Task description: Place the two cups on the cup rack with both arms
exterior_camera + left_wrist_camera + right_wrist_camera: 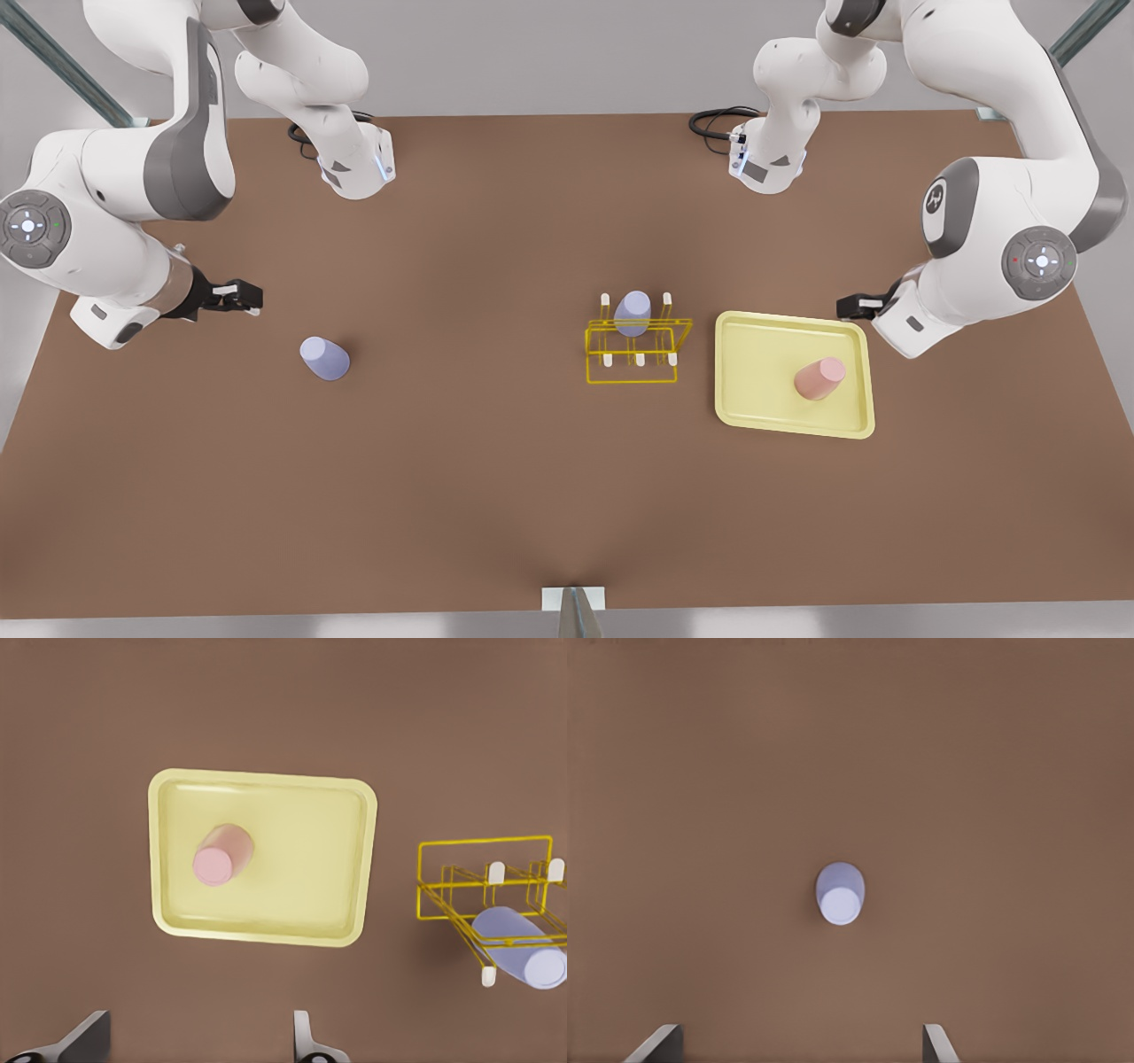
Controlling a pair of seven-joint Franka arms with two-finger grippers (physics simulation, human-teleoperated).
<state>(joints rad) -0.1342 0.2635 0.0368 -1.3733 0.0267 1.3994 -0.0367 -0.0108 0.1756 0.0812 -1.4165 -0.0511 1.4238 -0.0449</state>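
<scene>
Three cups are on my screens. One lavender cup (632, 313) already sits on a far peg of the yellow cup rack (634, 347), a little right of the table's middle in the front view. A second lavender cup (325, 359) stands alone, mouth down, on the brown table (496, 478) at the front view's left. The pink cup (819, 378) stands mouth down on the pale-yellow tray (753, 337), just to the right of the rack.

My left gripper (858, 307) hangs above the table at the front view's right, beside the far edge of the tray. In its wrist view I see the pink cup (221, 855), the tray (345, 859) and the rack (461, 895) below it, and its fingers (304, 1041) are spread wide, holding nothing.

My right gripper (246, 297) hangs at the front view's left, near the lone lavender cup (840, 893) but apart from it. Its fingers (935, 1045) are also wide and empty.
</scene>
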